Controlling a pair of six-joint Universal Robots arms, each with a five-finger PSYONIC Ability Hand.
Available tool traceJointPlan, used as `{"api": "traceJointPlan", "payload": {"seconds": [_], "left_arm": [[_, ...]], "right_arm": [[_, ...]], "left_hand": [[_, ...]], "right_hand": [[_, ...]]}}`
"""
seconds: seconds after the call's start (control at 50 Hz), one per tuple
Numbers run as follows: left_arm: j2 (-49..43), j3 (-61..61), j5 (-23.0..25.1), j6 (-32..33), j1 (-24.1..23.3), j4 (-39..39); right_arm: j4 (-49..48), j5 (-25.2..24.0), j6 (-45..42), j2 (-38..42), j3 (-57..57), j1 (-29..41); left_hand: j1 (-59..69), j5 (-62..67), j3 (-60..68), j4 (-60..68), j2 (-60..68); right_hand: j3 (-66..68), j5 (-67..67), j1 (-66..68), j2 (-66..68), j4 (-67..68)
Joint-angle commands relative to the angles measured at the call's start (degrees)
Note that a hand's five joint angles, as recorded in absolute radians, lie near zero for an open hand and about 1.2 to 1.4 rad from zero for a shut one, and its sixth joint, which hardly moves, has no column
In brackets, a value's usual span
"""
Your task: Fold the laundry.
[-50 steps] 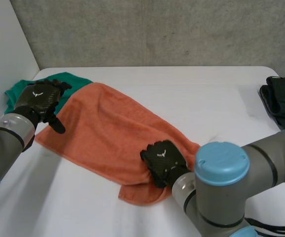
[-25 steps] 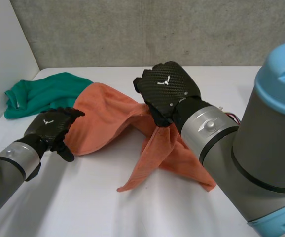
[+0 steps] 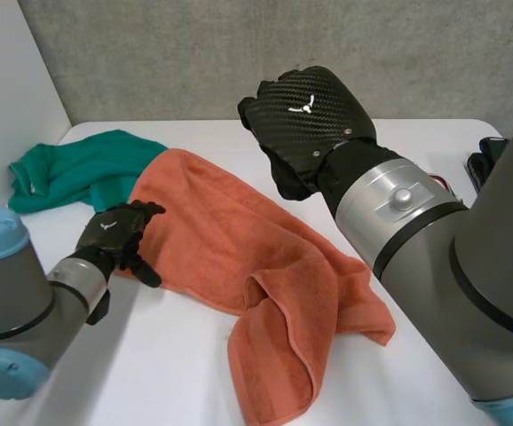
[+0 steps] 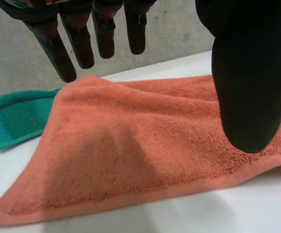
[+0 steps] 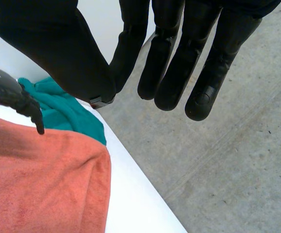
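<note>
R hand (image 3: 305, 124) high, fingers curled, empty; L hand (image 3: 114, 235) relaxed at orange towel (image 3: 239, 240) edge. Rumpled end below R hand: pinch corner, pull flat.

No words, numbers or labels can be read in any view. The only sign is a small white emblem (image 3: 303, 104), shaped a little like a Y, on the back of the right hand (image 3: 314, 124) and of the left hand (image 3: 114, 235).

Orange towel (image 3: 230, 240), green cloth (image 3: 79, 173).
</note>
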Motion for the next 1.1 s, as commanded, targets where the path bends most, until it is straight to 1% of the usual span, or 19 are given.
{"api": "traceJointPlan", "payload": {"seconds": [0.02, 0.04, 0.12, 0.14, 0.16, 0.22, 0.24, 0.32, 0.38, 0.44, 0.62, 0.72, 1.0, 1.1], "left_arm": [[-3.35, 2.91, -0.86, -1.02, -3.52, 0.05], [-2.74, 2.82, -0.86, -1.02, -3.52, 0.05], [1.91, 0.89, -0.50, -1.11, -2.47, 0.23], [3.31, -0.16, -0.42, -1.03, -1.69, 0.31], [3.85, -0.69, -0.24, -1.02, -1.16, 0.49], [5.17, -1.58, 0.02, -1.02, -0.19, 0.93], [5.35, -1.58, 0.02, -1.02, -0.01, 0.84], [5.44, -1.66, 0.02, -1.11, -0.01, 0.93], [5.35, -1.66, 0.02, -1.11, -0.27, 0.93], [5.44, -1.66, 0.02, -1.11, -0.45, 1.02], [5.79, -1.84, 0.02, -1.11, -0.80, 1.11], [5.79, -1.84, 0.02, -1.11, -0.80, 1.11], [6.93, -2.45, 0.11, -1.11, -0.62, 1.11], [7.28, -2.54, 0.20, -1.11, -0.54, 1.11]], "right_arm": [[2.54, -0.08, 0.72, -0.38, 2.71, -0.84], [3.59, -0.17, 0.81, -0.38, 3.76, -0.84], [7.03, -0.87, 4.67, 0.15, 10.79, -1.97], [6.94, -0.96, 6.16, 0.50, 12.46, -2.59], [6.33, -1.05, 9.39, 1.63, 15.52, -3.99], [4.22, -1.75, 14.51, 3.49, 19.67, -6.36], [2.56, -2.71, 17.14, 4.10, 22.38, -7.76], [-0.17, -4.47, 22.50, 4.02, 29.15, -11.19], [-1.40, -4.83, 25.67, 3.06, 33.20, -13.40], [-2.72, -4.83, 27.96, 2.44, 34.71, -14.10], [-3.52, -5.09, 31.49, 3.49, 33.48, -13.32], [-4.22, -5.00, 32.98, 6.74, 31.64, -13.14], [-5.36, -4.13, 33.16, 13.33, 25.58, -8.04], [-5.45, -2.20, 32.90, 15.35, 23.38, -5.32]], "left_hand": [[6.05, 6.93, 6.34, 6.23, 6.11], [6.05, 6.93, 6.34, 6.23, 6.11], [5.71, 6.59, 6.01, 5.90, 5.78], [5.71, 6.59, 6.01, 5.90, 5.78], [5.71, 6.59, 6.01, 5.90, 5.78], [5.71, 6.59, 6.01, 5.90, 5.78], [5.71, 6.59, 6.01, 5.90, 5.78], [5.55, 6.42, 5.84, 5.73, 5.61], [5.54, 6.42, 5.84, 5.73, 5.61], [5.38, 6.25, 5.67, 5.56, 5.44], [5.38, 6.25, 5.67, 5.56, 5.44], [5.21, 6.09, 5.50, 5.39, 5.27], [5.04, 5.92, 5.33, 5.22, 5.10], [4.87, 5.75, 5.17, 5.06, 4.94]], "right_hand": [[-7.52, -7.01, 2.70, -7.64, -7.84], [-17.47, -16.96, -7.25, -17.59, -17.79], [-30.65, -30.14, -20.43, -30.77, -30.98], [-35.35, -34.84, -25.13, -35.47, -35.68], [-40.73, -40.22, -30.51, -40.85, -41.05], [-40.95, -40.44, -30.73, -41.07, -41.28], [-42.28, -41.77, -32.06, -42.40, -42.61], [-43.98, -43.47, -33.76, -44.10, -44.30], [-45.98, -45.47, -35.76, -46.10, -46.31], [-46.84, -46.33, -36.62, -46.96, -47.16], [-46.00, -45.49, -35.77, -46.12, -46.32], [-46.33, -45.82, -36.11, -46.45, -46.66], [-47.68, -47.16, -37.45, -47.79, -48.00], [-47.85, -47.34, -37.62, -47.97, -48.17]]}}
